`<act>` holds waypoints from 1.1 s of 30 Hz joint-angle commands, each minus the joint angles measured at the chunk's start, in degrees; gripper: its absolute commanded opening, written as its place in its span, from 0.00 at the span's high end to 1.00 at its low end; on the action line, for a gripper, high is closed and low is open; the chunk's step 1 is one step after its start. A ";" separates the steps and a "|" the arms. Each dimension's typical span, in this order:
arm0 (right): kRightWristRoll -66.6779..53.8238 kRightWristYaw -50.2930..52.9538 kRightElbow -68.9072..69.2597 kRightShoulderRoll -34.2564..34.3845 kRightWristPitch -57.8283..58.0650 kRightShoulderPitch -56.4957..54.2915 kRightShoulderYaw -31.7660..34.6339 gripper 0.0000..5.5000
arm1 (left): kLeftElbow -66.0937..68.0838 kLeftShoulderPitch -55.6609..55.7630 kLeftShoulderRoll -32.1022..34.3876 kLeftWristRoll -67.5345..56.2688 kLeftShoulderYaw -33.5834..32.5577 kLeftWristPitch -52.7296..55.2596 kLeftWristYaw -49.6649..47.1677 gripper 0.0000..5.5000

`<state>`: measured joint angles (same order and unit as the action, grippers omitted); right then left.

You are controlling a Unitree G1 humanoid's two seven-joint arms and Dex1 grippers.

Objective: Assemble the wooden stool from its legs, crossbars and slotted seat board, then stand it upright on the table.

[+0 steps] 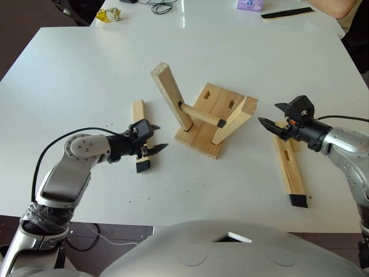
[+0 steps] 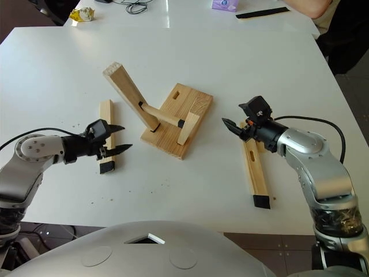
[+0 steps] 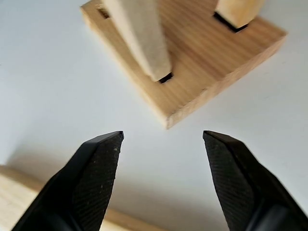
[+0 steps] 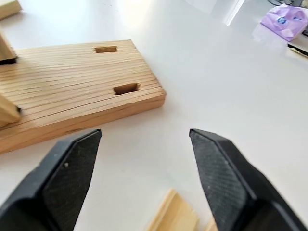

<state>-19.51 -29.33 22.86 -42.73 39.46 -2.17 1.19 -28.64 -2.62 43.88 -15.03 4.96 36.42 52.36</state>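
White table [image 1: 86, 69], both end effectors [image 1: 161, 137] [image 1: 268, 113] agape

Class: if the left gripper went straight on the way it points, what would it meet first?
Most likely the slotted seat board, at its near edge; the open left gripper faces it across bare table. Depth is unclear, so it might instead reach the leg slotted into the board.

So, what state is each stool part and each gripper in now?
seat board: flat on the table, two slots empty
fitted legs: seated in the board's slots
crossbar: joined between those legs
left loose leg: lying flat, unfitted
right loose leg: lying flat, unfitted
left gripper: open, empty
right gripper: open, empty
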 commanded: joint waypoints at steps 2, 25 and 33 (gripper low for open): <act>9.05 1.37 -20.53 4.63 -11.91 -13.67 -4.96 0.38 | -5.15 5.64 -4.79 -9.41 1.60 14.67 -2.45 0.44; 30.48 -1.25 -88.80 24.67 -50.34 -44.90 -16.16 0.38 | 2.36 6.93 -7.59 5.99 25.90 1.56 -12.86 0.44; 33.10 -10.55 -84.71 16.70 -55.32 -36.24 -18.72 0.38 | 5.63 6.57 -5.24 8.63 21.74 -2.53 -12.36 0.44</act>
<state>11.29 -36.14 -61.64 -22.47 -17.32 -44.70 -15.89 -25.27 5.30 36.38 -8.32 27.40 32.78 40.08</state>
